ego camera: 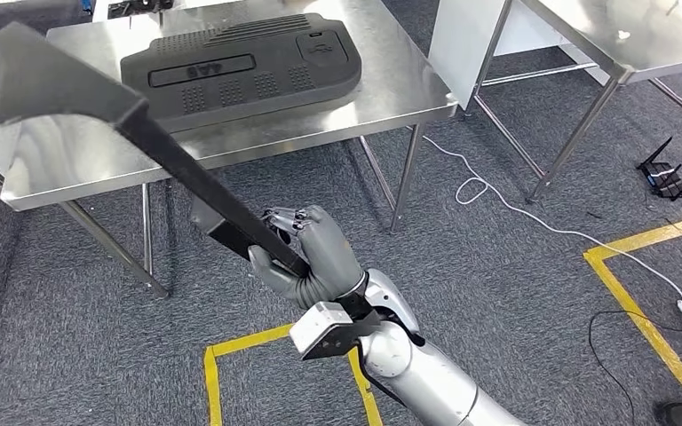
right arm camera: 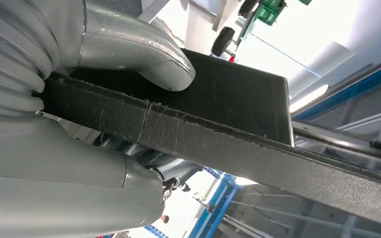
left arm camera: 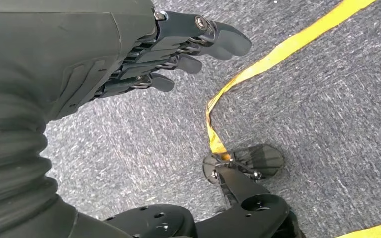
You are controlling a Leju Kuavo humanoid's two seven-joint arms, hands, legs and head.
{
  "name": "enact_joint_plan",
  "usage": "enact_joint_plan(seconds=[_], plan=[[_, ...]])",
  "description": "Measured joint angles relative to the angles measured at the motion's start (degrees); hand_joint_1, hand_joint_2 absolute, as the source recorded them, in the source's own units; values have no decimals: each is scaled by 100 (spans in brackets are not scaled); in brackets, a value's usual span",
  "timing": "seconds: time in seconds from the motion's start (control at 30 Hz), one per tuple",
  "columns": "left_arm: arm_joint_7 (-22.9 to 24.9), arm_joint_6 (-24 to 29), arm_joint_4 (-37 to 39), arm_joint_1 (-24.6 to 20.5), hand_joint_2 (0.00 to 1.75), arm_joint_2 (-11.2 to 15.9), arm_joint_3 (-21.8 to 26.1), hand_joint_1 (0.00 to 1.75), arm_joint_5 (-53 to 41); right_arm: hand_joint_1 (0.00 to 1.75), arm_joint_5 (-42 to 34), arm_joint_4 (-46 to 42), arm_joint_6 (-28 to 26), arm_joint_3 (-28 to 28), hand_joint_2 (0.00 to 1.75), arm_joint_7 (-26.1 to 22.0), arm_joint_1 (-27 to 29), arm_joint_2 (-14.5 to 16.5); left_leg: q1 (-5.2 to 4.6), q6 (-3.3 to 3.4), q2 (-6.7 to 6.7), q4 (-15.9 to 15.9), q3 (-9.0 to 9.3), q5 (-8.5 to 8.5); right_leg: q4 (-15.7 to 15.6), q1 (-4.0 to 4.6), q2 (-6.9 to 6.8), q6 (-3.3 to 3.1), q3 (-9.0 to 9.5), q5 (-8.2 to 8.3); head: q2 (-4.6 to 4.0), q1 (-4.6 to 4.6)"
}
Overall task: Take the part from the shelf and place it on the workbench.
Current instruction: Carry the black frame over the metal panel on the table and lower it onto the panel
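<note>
Right hand: my right hand (ego camera: pixel 313 253) is clenched around the low end of the long black part (ego camera: pixel 178 164).
Part axis: I see it slanting up and away, wide end over the workbench (ego camera: pixel 391 84).
Bench: beyond my hand, already carrying a dark panel (ego camera: pixel 240 64).
Left hand: my left hand (left arm camera: pixel 144 54) hangs empty above carpet, fingers loosely apart.
</note>
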Motion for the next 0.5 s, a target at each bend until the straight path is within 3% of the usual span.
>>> enact_joint_plan(seconds=[0.1,0.2,0.23,0.27,0.3,0.4,0.47,0.5], plan=[[-2,3,0,13,175,15,14,0,-5,175,24,-1,0,0,175,0,-9,19,19,-88,109,203,-81,-140,-47,-39,-59,-119,38,34,0,-18],[-6,4,1,8,175,12,31,0,-10,175,30,0,1,0,175,1,-1,26,35,-147,284,1247,-566,-654,-56,-38,-147,-170,66,21,0,-45],[-7,4,1,8,175,11,36,0,-12,175,30,1,1,0,175,2,6,23,42,-161,305,1537,-709,-746,-55,-33,-180,-174,68,18,0,-43],[-7,5,2,10,175,11,39,0,-14,175,30,1,1,0,175,3,12,22,49,-170,321,1628,-756,-730,-54,-31,-212,-175,70,15,0,-44],[-7,6,2,11,175,12,43,0,-14,175,30,1,1,0,175,4,15,22,58,-174,339,1488,-685,-611,-53,-32,-240,-174,75,13,0,-45],[-8,9,2,-3,175,13,49,0,-14,175,31,1,1,0,175,5,5,24,69,-171,514,404,-108,-154,-38,-10,-318,-126,104,-19,0,-47],[-9,9,2,-17,175,2,49,0,-14,175,35,1,1,1,175,7,0,25,36,-127,562,77,48,-101,-38,31,-374,-72,110,-38,0,-41],[-10,9,2,-20,175,-2,49,0,-14,175,37,1,0,1,175,8,0,25,15,-86,511,65,38,-98,-46,36,-407,-49,112,-38,0,-40]])
